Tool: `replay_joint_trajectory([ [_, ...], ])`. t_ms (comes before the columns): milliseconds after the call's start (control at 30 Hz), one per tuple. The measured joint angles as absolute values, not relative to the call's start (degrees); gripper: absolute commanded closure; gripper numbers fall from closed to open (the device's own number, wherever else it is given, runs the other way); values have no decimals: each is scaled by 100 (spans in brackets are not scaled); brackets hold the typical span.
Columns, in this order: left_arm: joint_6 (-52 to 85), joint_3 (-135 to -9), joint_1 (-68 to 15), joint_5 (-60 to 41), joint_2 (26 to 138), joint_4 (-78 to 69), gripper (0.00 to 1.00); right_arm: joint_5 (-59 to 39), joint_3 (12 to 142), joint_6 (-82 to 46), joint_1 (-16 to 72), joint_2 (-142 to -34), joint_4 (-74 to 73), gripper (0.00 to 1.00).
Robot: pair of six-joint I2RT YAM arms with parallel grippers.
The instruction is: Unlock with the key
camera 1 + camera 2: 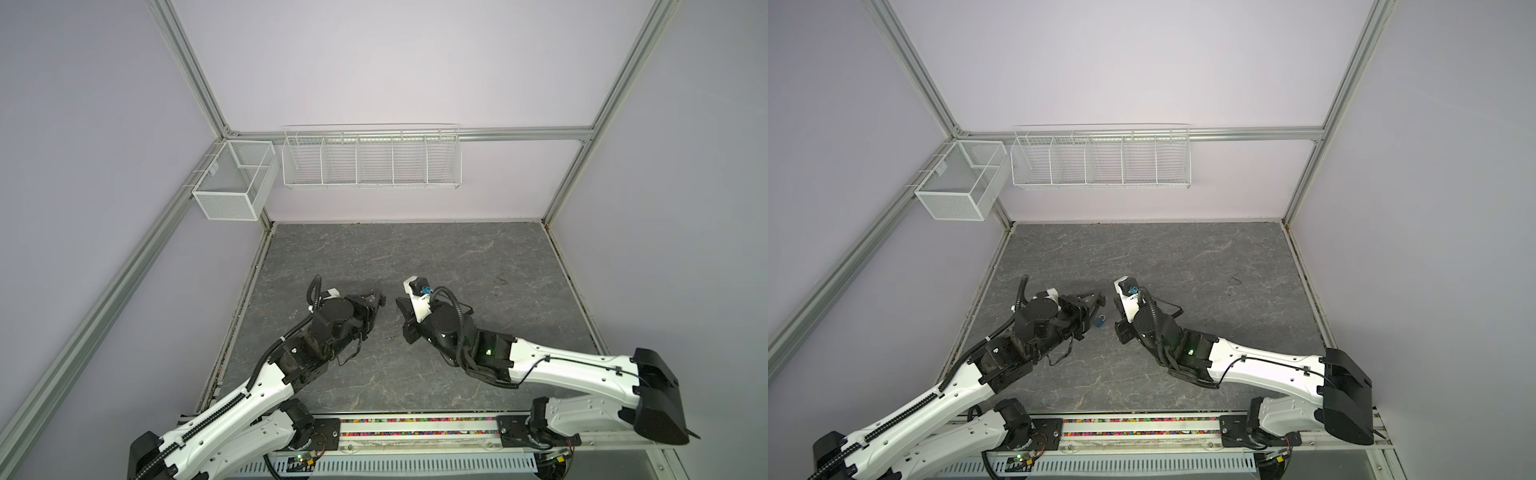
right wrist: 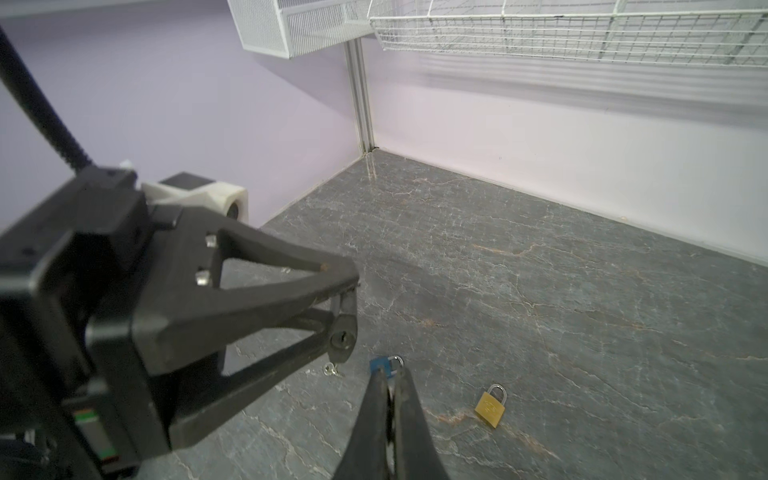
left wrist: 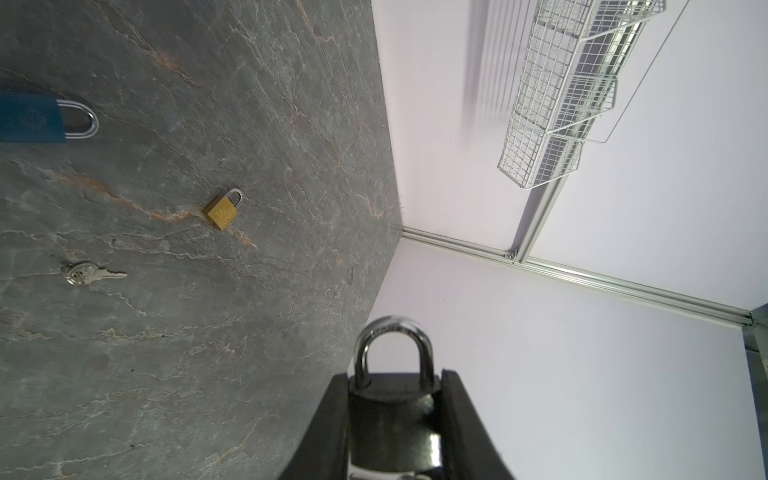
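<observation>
**Dark padlock clamped in left gripper, key flat on the table**

The left gripper (image 1: 379, 301) grips a dark padlock (image 3: 392, 401) by its body, above the table (image 1: 415, 257) near its middle. The keyhole (image 2: 341, 337) is turned toward the right gripper (image 2: 390, 374). In both top views the gripper's own fingers hide this padlock.

The right gripper's jaws are pressed narrow. Something pale glints in the slit between them, but whether anything is pinched there cannot be told.

A key (image 3: 89, 274) lies flat on the table near a blue padlock (image 1: 1100, 321). Only the wrist views show the key.

The blue padlock shows between the two grippers in a top view. The left wrist view cuts it off at the edge, and in the right wrist view the right gripper's fingers half cover it.

A brass padlock (image 2: 491, 405) lies apart from both and shows only in the wrist views.

There are stamped letters on the dark padlock's shackle and round marks on the key, the brass body and the blue body. All are too small or blurred to read.
</observation>
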State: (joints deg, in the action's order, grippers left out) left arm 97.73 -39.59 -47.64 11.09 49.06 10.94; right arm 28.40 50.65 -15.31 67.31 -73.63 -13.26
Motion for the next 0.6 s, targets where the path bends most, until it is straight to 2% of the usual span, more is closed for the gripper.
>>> replay_joint_trajectory([
  [600,10038,-3959,-4764,827,5387,593,100,2729,4919,-1490,6495,-7585,-2539,93],
])
